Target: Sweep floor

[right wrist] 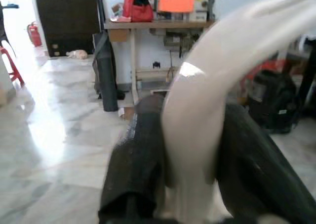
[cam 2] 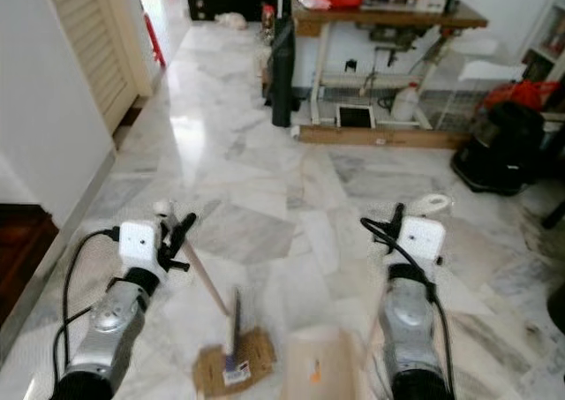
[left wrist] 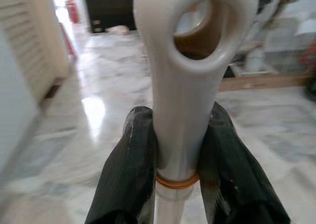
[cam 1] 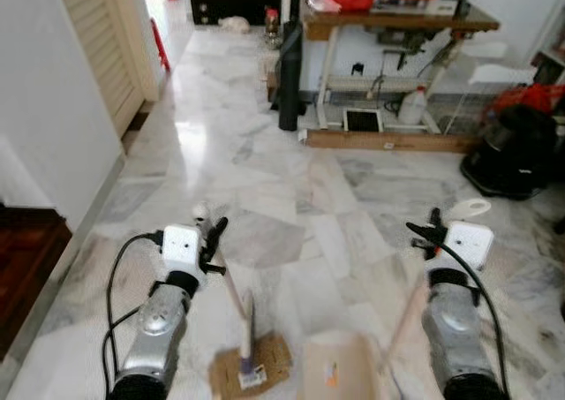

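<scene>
Both pincers are clamped on handles above a glossy grey-veined marble floor [cam 1: 265, 162]. Right gripper [right wrist: 190, 150] squeezes the smooth cream plastic handle of a dustpan [cam 1: 340, 369], whose pale tray lies on the floor below and just inside that pincer. Left gripper [left wrist: 180, 150] pinches the broom handle [left wrist: 185, 85], cream with a round hanging hole at its tip; the stick slants down inward to the narrow purple-and-grey broom head [cam 1: 252, 365], resting beside the tray.
</scene>
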### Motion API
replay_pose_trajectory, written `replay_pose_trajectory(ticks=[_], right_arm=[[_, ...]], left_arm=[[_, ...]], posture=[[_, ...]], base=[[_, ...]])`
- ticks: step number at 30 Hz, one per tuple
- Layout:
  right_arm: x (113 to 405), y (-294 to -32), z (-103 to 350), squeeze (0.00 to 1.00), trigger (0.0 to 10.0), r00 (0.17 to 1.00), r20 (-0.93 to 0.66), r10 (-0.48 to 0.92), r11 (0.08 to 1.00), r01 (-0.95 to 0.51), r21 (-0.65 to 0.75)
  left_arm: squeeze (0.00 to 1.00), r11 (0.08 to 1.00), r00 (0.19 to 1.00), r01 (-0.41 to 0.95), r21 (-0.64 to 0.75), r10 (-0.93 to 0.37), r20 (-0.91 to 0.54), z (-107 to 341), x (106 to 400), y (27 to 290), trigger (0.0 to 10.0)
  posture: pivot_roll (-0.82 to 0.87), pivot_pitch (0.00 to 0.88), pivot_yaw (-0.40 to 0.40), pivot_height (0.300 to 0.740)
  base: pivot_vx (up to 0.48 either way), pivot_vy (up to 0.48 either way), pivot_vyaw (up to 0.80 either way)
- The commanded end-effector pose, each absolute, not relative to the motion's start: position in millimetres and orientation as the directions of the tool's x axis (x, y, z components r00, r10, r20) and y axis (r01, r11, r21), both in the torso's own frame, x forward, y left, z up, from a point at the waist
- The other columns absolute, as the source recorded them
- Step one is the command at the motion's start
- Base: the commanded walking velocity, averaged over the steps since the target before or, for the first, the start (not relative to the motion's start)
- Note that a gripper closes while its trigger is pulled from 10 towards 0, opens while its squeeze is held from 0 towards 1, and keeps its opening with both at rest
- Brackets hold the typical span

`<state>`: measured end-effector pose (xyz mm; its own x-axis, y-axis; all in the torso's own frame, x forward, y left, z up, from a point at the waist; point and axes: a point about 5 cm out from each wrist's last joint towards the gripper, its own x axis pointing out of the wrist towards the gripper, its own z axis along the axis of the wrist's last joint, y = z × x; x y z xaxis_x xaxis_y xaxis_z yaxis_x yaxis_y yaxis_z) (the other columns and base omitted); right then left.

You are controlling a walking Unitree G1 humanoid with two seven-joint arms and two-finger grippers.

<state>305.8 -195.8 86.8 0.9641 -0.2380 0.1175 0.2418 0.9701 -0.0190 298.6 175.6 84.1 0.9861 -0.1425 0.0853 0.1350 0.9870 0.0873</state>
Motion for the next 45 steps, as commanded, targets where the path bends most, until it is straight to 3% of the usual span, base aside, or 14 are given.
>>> replay_pose_trajectory(ticks=[1, 29, 38, 45], right_arm=[[308.1, -202.4, 97.1, 0.0, 10.0, 0.955, 0.159, -0.251, 0.966, 0.257, -0.022], [309.7, -199.1, 98.0, 0.0, 10.0, 0.958, 0.156, -0.239, 0.969, 0.245, -0.019], [310.0, -198.2, 98.2, 0.0, 10.0, 0.959, 0.157, -0.238, 0.97, 0.243, -0.016], [310.1, -197.3, 98.1, 0.0, 10.0, 0.959, 0.156, -0.238, 0.97, 0.243, -0.014]], left_arm=[[0.0, 0.986, 0.981, 0.145, 0.087, -0.155, 0.12, 91.5, 300.0, 170.2, 10.0], [0.0, 0.99, 0.985, 0.127, 0.066, -0.134, 0.11, 93.0, 299.6, 173.6, 10.0], [0.0, 0.99, 0.986, 0.124, 0.071, -0.131, 0.105, 92.9, 299.5, 175.0, 10.0], [0.0, 0.988, 0.983, 0.13, 0.087, -0.14, 0.121, 95.5, 299.3, 175.0, 10.0]], posture=[[0.1, 0.0, -0.017, 0.74], [0.11, 0.0, -0.021, 0.74], [0.11, 0.0, -0.02, 0.74], [0.11, 0.0, -0.019, 0.74]], base=[[0.0, 0.0, 0.0], [0.0, 0.0, 0.0], [0.0, 0.48, 0.0], [0.0, 0.079, 0.0]])
